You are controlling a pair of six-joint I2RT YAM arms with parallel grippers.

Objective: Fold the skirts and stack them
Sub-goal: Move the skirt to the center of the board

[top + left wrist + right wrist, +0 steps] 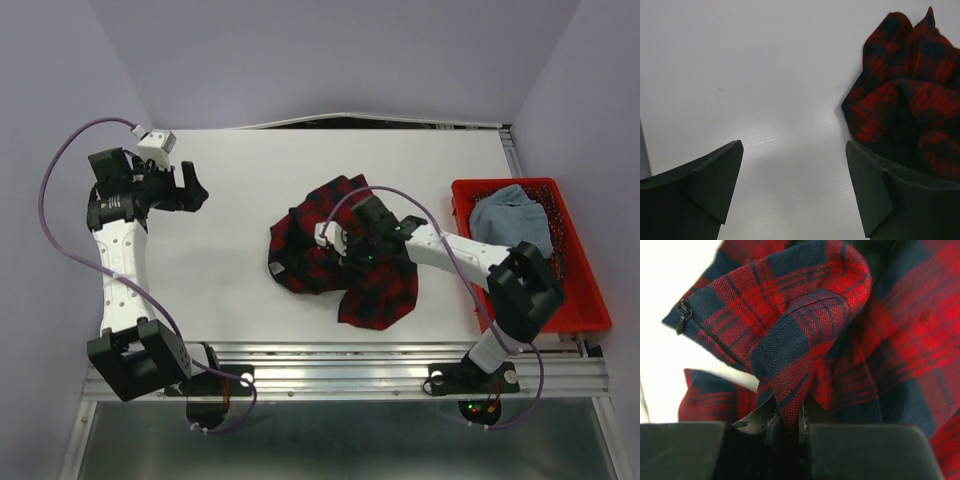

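Your plaid skirt (378, 292) lies crumpled in a loose heap near the middle of the table (230, 290), red crossed with dark navy. Your right gripper (352, 252) sits on top of that heap, jaws pressed almost together, pinching a doubled fold of the cloth. From the right wrist, the plaid skirt (805, 315) rises out of the right gripper (787, 426) in a rounded hump. The fold is trapped between the two black pads, with only the fabric's thickness parting them. Up close the weave is a twill with plain diagonal threads. A thin dark seam runs along one edge to a corner, where a small zip pull (680, 325) hangs.

Your left gripper (193, 187) is well to the left of the plaid skirt and farther back, over the white table, holding nothing. Its jaws are spread wide. From the left wrist, the left gripper (794, 150) shows two matte black wedge-shaped fingers (705, 185) with smooth table between them. The plaid skirt (905, 100) is bunched in soft puffy folds beyond the finger on the right of that view.

The denim skirt (510, 222), plain pale blue-grey, lies rumpled to the right of the plaid skirt, inside a red plastic basket (590, 305), apart from both grippers
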